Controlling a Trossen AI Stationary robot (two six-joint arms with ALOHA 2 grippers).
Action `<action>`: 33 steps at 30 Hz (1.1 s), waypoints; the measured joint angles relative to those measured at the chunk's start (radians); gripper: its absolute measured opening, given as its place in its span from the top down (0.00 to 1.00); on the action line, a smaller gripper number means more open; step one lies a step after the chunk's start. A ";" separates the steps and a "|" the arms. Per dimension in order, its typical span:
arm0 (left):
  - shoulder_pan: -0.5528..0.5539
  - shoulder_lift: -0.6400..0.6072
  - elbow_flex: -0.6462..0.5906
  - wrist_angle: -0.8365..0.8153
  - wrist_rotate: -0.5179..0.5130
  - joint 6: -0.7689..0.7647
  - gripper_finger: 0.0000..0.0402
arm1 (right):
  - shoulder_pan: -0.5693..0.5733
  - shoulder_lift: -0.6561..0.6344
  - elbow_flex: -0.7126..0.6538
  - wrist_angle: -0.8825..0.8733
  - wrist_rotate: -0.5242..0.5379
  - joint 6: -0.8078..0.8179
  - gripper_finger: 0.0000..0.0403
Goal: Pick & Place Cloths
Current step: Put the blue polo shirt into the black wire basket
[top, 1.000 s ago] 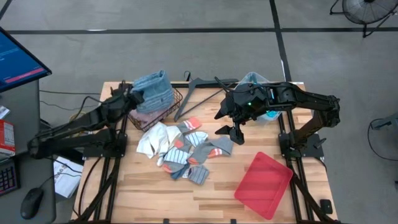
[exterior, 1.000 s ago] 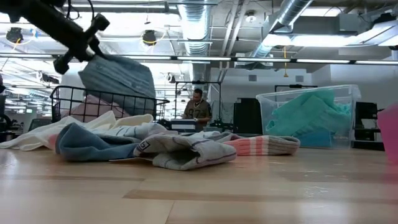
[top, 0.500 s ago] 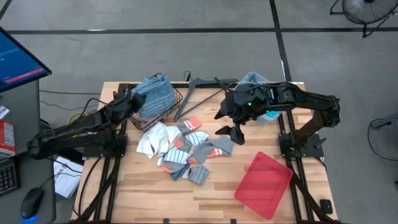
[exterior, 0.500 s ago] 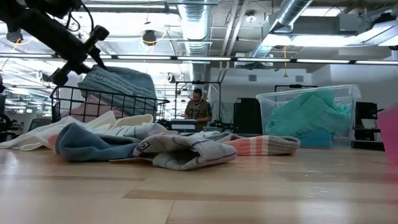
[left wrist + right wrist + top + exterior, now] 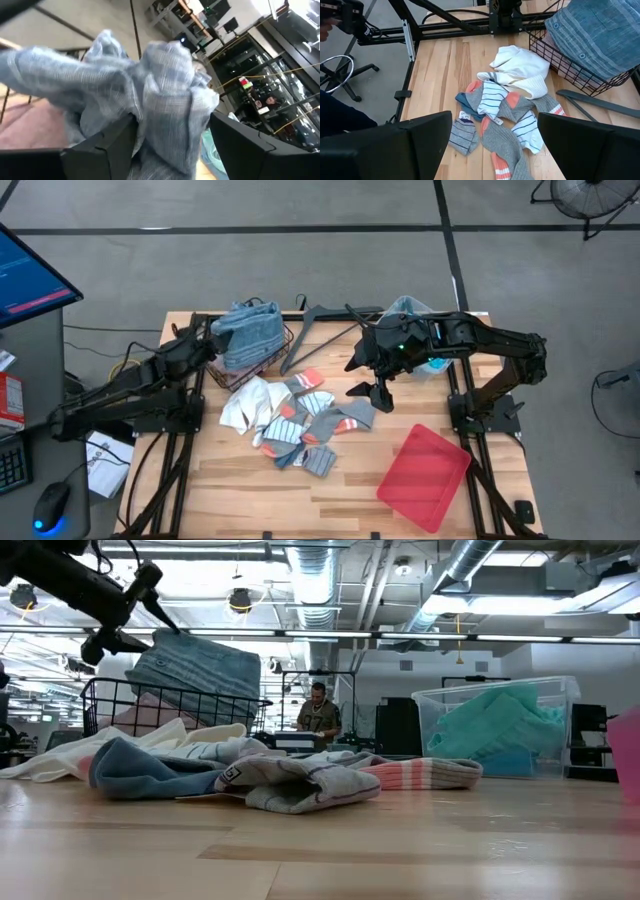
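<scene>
A blue-grey striped cloth (image 5: 250, 332) (image 5: 200, 675) lies bunched on top of a pink cloth (image 5: 150, 712) in the black wire basket (image 5: 115, 700) at the table's far left. My left gripper (image 5: 150, 632) (image 5: 170, 135) is open at the cloth's left edge, one finger on either side of its bunched end. My right gripper (image 5: 372, 390) (image 5: 495, 125) hangs open above the table's middle, holding nothing. Below it, a loose heap of socks and small cloths (image 5: 295, 420) (image 5: 505, 110) lies on the table. My left gripper's open fingers stand on either side of the striped cloth's bunched end (image 5: 165, 100), coming nearly level from the table's left. I cannot tell whether they touch it. The cloth lies on the pile in the basket.
A dark hanger (image 5: 320, 325) lies beside the basket at the far edge. A clear bin with turquoise cloths (image 5: 410, 310) (image 5: 495, 725) stands far right. A flat red tray (image 5: 425, 475) lies near right. Bare wood runs along the near edge.
My left gripper has opened and let go of the striped cloth. The cloth, which hung from the fingers over the basket, has dropped and lies bunched on the pile inside it. My right arm has kept still.
</scene>
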 joint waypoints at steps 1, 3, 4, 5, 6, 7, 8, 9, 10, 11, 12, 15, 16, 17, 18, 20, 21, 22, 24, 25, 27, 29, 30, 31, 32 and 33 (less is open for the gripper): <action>0.000 -0.006 0.007 -0.002 -0.003 0.018 0.41 | -0.002 0.000 0.000 0.001 0.000 0.000 0.28; 0.000 -0.011 0.026 0.002 -0.003 0.052 0.41 | -0.006 0.000 0.000 0.005 0.000 0.001 0.28; 0.000 -0.010 0.040 0.002 -0.003 0.070 0.41 | -0.006 0.000 0.000 0.007 0.000 0.001 0.28; 0.000 -0.010 0.054 0.006 0.004 0.092 0.42 | -0.006 0.000 0.000 0.010 0.000 0.001 0.28; 0.000 -0.009 0.070 0.008 0.011 0.114 0.42 | -0.006 0.000 0.000 0.013 0.000 0.001 0.28; 0.000 -0.008 0.087 0.010 0.015 0.138 0.43 | -0.006 0.000 0.000 0.019 0.000 0.001 0.28; 0.000 -0.008 0.104 0.012 0.015 0.165 0.43 | -0.006 0.000 0.000 0.027 0.000 0.001 0.28; 0.000 -0.008 0.122 0.016 0.016 0.193 0.44 | -0.006 0.000 0.000 0.032 0.000 0.001 0.28; 0.000 -0.008 0.141 0.022 0.016 0.222 0.44 | -0.006 0.000 0.000 0.033 0.000 0.001 0.28; 0.000 -0.008 0.157 0.027 0.016 0.251 0.45 | -0.006 0.000 0.000 0.032 0.000 0.001 0.28; 0.000 -0.008 0.174 0.029 0.016 0.281 0.45 | -0.006 0.000 0.000 0.032 0.000 0.001 0.28; 0.000 -0.008 0.216 0.032 0.015 0.359 0.48 | -0.009 0.000 0.000 0.032 0.000 0.001 0.28; 0.000 -0.007 0.226 0.032 0.015 0.378 0.50 | -0.011 0.000 0.000 0.032 0.000 0.001 0.28; 0.000 -0.007 0.235 0.031 0.015 0.387 0.52 | -0.012 0.000 0.000 0.032 0.000 0.004 0.28; 0.000 -0.006 0.242 0.031 0.015 0.396 0.55 | -0.013 0.000 0.000 0.031 0.000 0.004 0.28; 0.000 0.004 0.254 0.031 0.021 0.409 0.63 | -0.016 0.000 0.000 0.032 0.000 0.004 0.28; 0.000 0.012 0.258 0.031 0.031 0.415 0.69 | -0.019 0.000 0.000 0.031 0.000 0.004 0.28; 0.000 0.023 0.263 0.031 0.050 0.431 0.75 | -0.019 0.000 0.000 0.031 0.000 0.004 0.28; 0.000 0.051 0.273 0.031 0.095 0.470 0.89 | -0.022 0.000 0.000 0.030 0.000 0.003 0.28; 0.000 0.069 0.279 0.032 0.124 0.495 0.94 | -0.025 0.000 0.000 0.030 0.000 0.003 0.28; 0.000 0.113 0.294 0.039 0.186 0.554 0.97 | -0.030 0.000 0.000 0.030 0.000 0.003 0.28; 0.000 0.159 0.316 0.043 0.260 0.620 0.99 | -0.036 0.000 0.000 0.030 0.000 0.003 0.28; 0.000 0.191 0.329 0.043 0.306 0.644 0.99 | -0.040 0.000 0.000 0.030 0.000 0.002 0.28; 0.000 0.223 0.343 0.048 0.348 0.663 1.00 | -0.044 0.000 0.000 0.030 0.000 0.002 0.28; 0.000 0.258 0.355 0.051 0.384 0.680 1.00 | -0.048 0.000 0.000 0.030 0.000 0.002 0.28; 0.000 0.295 0.362 0.049 0.403 0.697 1.00 | -0.053 0.000 0.000 0.030 0.000 0.002 0.28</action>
